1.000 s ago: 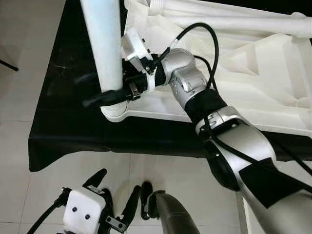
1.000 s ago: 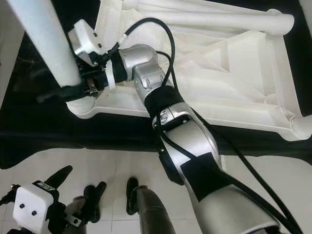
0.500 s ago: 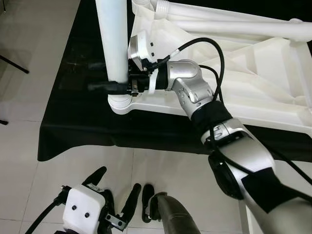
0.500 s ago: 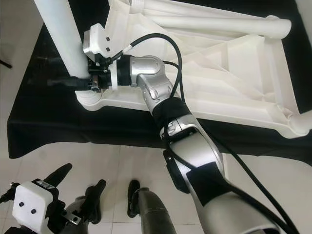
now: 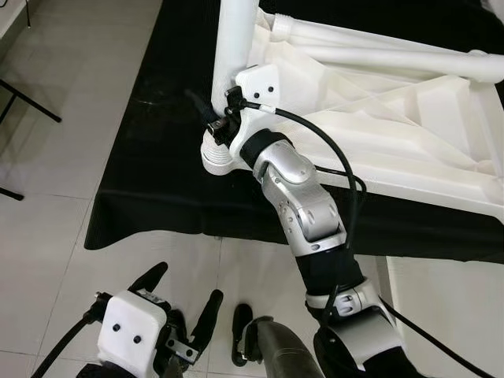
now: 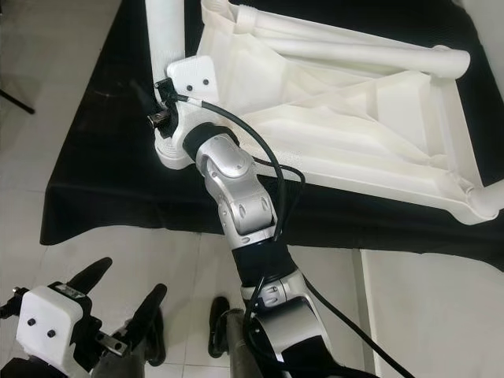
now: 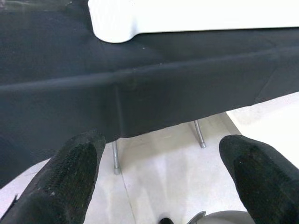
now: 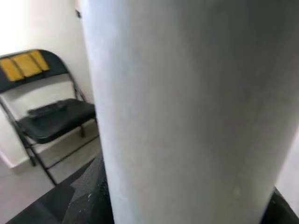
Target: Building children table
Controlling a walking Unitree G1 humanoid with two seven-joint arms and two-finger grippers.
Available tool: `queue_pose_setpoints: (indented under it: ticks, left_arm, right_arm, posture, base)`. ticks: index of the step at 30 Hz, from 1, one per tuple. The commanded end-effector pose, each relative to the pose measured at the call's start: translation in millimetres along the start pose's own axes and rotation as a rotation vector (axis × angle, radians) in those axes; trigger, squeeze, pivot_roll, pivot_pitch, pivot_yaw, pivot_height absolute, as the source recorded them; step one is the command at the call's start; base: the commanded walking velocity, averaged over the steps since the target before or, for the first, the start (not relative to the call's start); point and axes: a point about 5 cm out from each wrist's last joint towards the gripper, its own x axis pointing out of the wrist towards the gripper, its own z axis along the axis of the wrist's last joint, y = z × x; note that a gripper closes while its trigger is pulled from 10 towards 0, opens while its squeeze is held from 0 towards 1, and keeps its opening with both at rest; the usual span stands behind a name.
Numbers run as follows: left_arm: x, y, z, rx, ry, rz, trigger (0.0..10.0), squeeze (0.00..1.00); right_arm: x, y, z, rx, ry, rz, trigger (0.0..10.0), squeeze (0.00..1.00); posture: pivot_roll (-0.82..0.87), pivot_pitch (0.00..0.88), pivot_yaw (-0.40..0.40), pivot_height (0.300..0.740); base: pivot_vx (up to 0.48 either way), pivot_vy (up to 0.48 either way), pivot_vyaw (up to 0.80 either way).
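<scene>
My right end effector is clamped on the white table leg, right at its base where it meets the corner socket of the upturned white tabletop. Since a second ago the wrist has rolled around the leg and the leg has come from tilted to upright in the socket. I judge it's seating, maybe twisting home. The tabletop lies on the black-draped worktop, socket at its near left corner. My left end effector hangs idle below the worktop edge, fingers spread wide, holding nothing.
</scene>
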Motion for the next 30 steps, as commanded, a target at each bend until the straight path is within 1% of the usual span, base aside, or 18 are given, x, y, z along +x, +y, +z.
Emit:
queue_pose_setpoints:
  ticks: [1,4,7,9,13,15,17,18,19,20,21,23,24,25,26,27,28,30]
  left_arm:
    - [-1.3,-0.9,-7,-0.014,0.047,-0.011,10.0,0.0]
    - [-0.4,0.3,-8,-0.01,0.046,-0.008,10.0,0.0]
    - [3.2,5.1,-10,0.004,0.046,-0.002,10.0,0.0]
    - [3.8,6.0,-10,0.007,0.045,-0.001,10.0,0.0]
    - [6.3,9.8,-11,0.022,0.046,0.014,10.0,0.0]
    - [8.9,17.5,-9,0.063,0.036,0.055,10.0,0.0]
    - [8.9,17.5,-9,0.063,0.036,0.055,10.0,0.0]
    - [10.8,24.5,-9,0.081,0.033,0.09,10.0,0.0]
    - [10.8,24.5,-9,0.081,0.033,0.09,10.0,0.0]
    - [12.6,32.9,-9,0.106,0.028,0.125,10.0,0.0]
    - [12.6,32.9,-9,0.106,0.028,0.125,10.0,0.0]
    - [13.7,38.2,-9,0.12,0.025,0.147,10.0,0.0]
    - [15.4,43.8,-9,0.13,0.021,0.165,10.0,0.0]
    - [15.4,43.8,-9,0.13,0.021,0.165,10.0,0.0]
    - [20.3,55.3,-5,0.144,-0.006,0.203,10.0,0.0]
    - [20.3,55.3,-5,0.144,-0.006,0.203,10.0,0.0]
    - [23.6,63.0,-1,0.151,-0.027,0.229,10.0,0.0]
    - [23.6,63.0,-1,0.151,-0.027,0.229,10.0,0.0]
  right_arm:
    - [-22.0,8.4,-72,0.12,0.326,-0.103,10.0,0.0]
    - [-23.5,12.0,-71,0.127,0.33,-0.116,10.0,0.0]
    - [-28.1,19.2,-71,0.112,0.318,-0.12,10.0,0.0]
    - [-29.3,20.3,-70,0.107,0.318,-0.123,10.0,0.0]
    - [-31.3,16.7,-73,0.106,0.316,-0.15,10.0,0.0]
    - [-33.9,11.8,-71,0.12,0.284,-0.191,10.0,0.0]
    - [-33.9,11.8,-71,0.12,0.284,-0.191,10.0,0.0]
    - [-35.9,11.6,-73,0.126,0.28,-0.2,10.0,0.0]
    - [-35.9,11.6,-73,0.126,0.28,-0.2,10.0,0.0]
    - [-38.5,12.2,-76,0.136,0.284,-0.208,10.0,0.0]
    - [-38.5,12.2,-76,0.136,0.284,-0.208,10.0,0.0]
    - [-40.2,12.8,-79,0.143,0.29,-0.211,10.0,0.0]
    - [-40.7,13.7,-82,0.158,0.294,-0.212,10.0,0.0]
    - [-40.7,13.7,-82,0.158,0.294,-0.212,10.0,0.0]
    - [-37.5,12.7,-78,0.176,0.267,-0.213,10.0,0.0]
    - [-37.5,12.7,-78,0.176,0.267,-0.213,10.0,0.0]
    - [-35.0,11.9,-75,0.188,0.245,-0.213,10.0,0.0]
    - [-35.0,11.9,-75,0.188,0.245,-0.213,10.0,0.0]
  posture:
    - [-0.09,0.433,-0.161,0.74]
    - [-0.09,0.431,-0.161,0.74]
    - [-0.08,0.411,-0.154,0.74]
    - [-0.08,0.411,-0.154,0.74]
    - [-0.08,0.395,-0.152,0.74]
    - [-0.08,0.385,-0.147,0.74]
    - [-0.08,0.385,-0.147,0.74]
    - [-0.07,0.368,-0.142,0.74]
    - [-0.07,0.368,-0.142,0.74]
    - [-0.07,0.353,-0.138,0.74]
    - [-0.07,0.353,-0.138,0.74]
    - [-0.07,0.353,-0.138,0.74]
    - [-0.07,0.339,-0.135,0.74]
    - [-0.07,0.339,-0.135,0.74]
    - [-0.07,0.302,-0.124,0.74]
    - [-0.07,0.302,-0.124,0.74]
    - [-0.07,0.302,-0.124,0.74]
    - [-0.07,0.302,-0.124,0.74]
  base:
    - [0.0,0.0,0.0]
    - [0.0,0.0,0.0]
    - [0.0,0.0,0.0]
    - [0.0,0.0,0.0]
    - [0.0,0.0,0.0]
    - [0.0,0.0,0.0]
    - [0.0,0.0,0.0]
    - [0.0,0.0,0.0]
    - [0.0,0.0,0.0]
    - [0.0,0.0,0.0]
    - [0.0,0.0,0.0]
    - [0.0,0.0,0.0]
    - [0.0,0.0,0.0]
    - [0.0,0.0,0.0]
    - [0.0,0.0,0.0]
    - [0.0,0.0,0.0]
    - [0.0,0.0,0.0]
    - [0.0,0.0,0.0]
